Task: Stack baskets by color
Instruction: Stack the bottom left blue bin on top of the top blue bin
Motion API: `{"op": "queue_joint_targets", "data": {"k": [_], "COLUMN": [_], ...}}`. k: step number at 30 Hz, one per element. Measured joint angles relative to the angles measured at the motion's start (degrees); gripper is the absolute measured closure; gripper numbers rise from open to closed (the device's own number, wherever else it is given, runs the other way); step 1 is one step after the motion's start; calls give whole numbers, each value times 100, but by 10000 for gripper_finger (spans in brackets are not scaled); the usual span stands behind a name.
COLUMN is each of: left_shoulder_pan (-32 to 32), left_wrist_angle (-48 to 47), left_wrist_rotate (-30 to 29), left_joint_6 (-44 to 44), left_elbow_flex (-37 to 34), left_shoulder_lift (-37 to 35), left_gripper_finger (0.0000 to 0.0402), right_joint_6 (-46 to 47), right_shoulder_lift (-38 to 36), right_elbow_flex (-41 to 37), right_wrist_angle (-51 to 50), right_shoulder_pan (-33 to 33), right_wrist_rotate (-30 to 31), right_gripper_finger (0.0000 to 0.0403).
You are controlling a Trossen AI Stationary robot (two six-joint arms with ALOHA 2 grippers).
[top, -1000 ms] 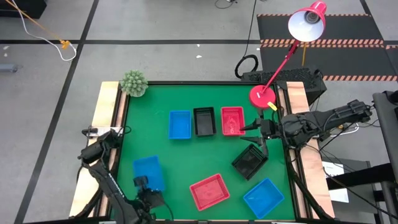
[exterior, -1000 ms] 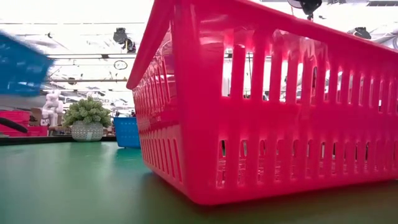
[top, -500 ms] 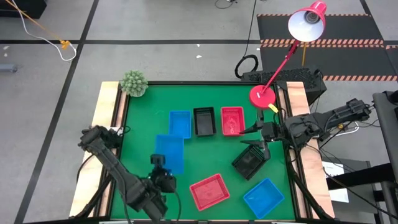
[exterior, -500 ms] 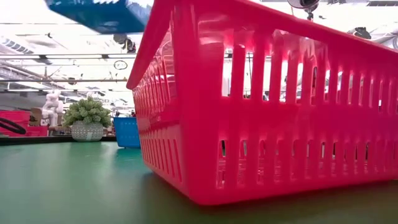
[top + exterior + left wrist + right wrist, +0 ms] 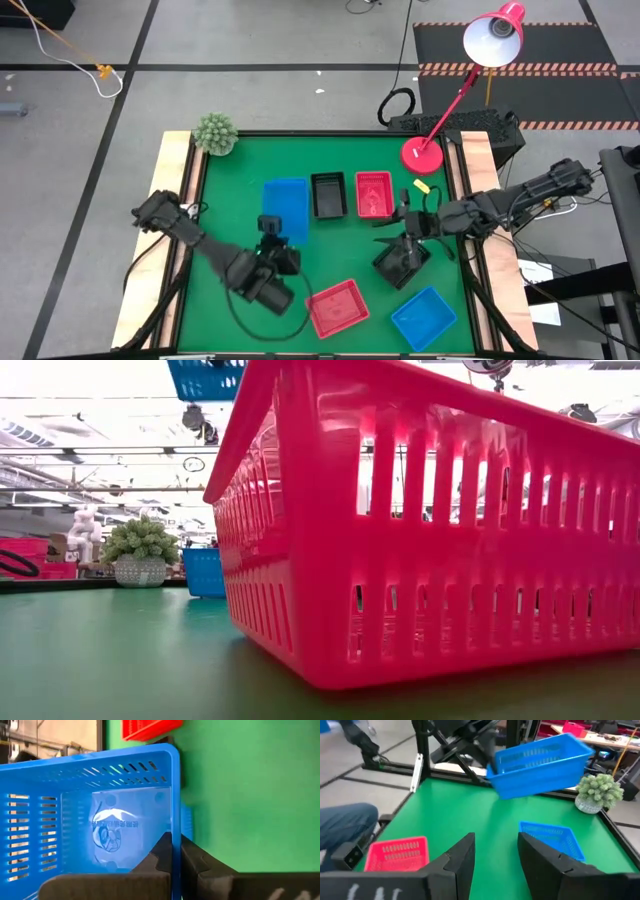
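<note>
Table surface [image 5: 330, 265]: green. Carried basket [image 5: 540, 762]: blue, slotted mesh walls. Row at the back: blue basket [image 5: 552, 839], black basket [image 5: 327, 194], red basket [image 5: 373, 193]. Nearer the front: red basket [image 5: 337, 307], blue basket [image 5: 424, 318], black basket [image 5: 400, 258], its mesh hard to make out. Lamp [image 5: 494, 34]: red. Plant [image 5: 214, 133]: pale green. Arms and fingers [image 5: 460, 855]: dark.

text: none legible | blue basket [image 5: 100, 820] floor: moulded mark with faint characters, too blurred to read | elsewhere: no labels or numbers
</note>
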Motion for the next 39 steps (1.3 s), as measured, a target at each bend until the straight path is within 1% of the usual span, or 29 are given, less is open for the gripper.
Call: {"op": "queue_joint_targets", "data": {"k": [4, 8, 18, 22, 26, 29, 33, 39], "left_shoulder_pan": [364, 638, 1257, 1522, 1747, 1878, 2037, 2162], "left_wrist_angle": [5, 234, 2905, 3421, 3912, 4198, 4451, 4710], "left_wrist_rotate": [133, 208, 814, 1112, 1388, 1535, 1551, 1812], "left_joint_6": [192, 377, 1602, 1798, 2071, 2146, 2188, 2262], "left_elbow_flex": [-8, -408, -2571, -3222, -3737, -4010, -4255, -4297], "left_shoulder_lift": [-86, -288, -1560, -1743, -1777, -1771, -1772, -1772], "left_gripper_finger": [398, 394, 395, 394, 394, 397, 387, 394], "right_joint_6": [0, 20, -8, -21, -21, -21, -21, -21], "right_shoulder_lift": [33, -40, -157, -164, -164, -164, -164, -164], "right_elbow_flex": [10, 10, 12, 12, 12, 12, 12, 12], "right_wrist_angle": [-133, -329, -474, -476, -478, -481, -483, -487], "right_shoulder_pan": [-4, 11, 140, 133, 133, 133, 133, 133], "right_wrist_rotate": [3, 1, 1, 14, 14, 16, 16, 18], "right_gripper_finger": [261, 261, 261, 261, 261, 261, 261, 261]}}
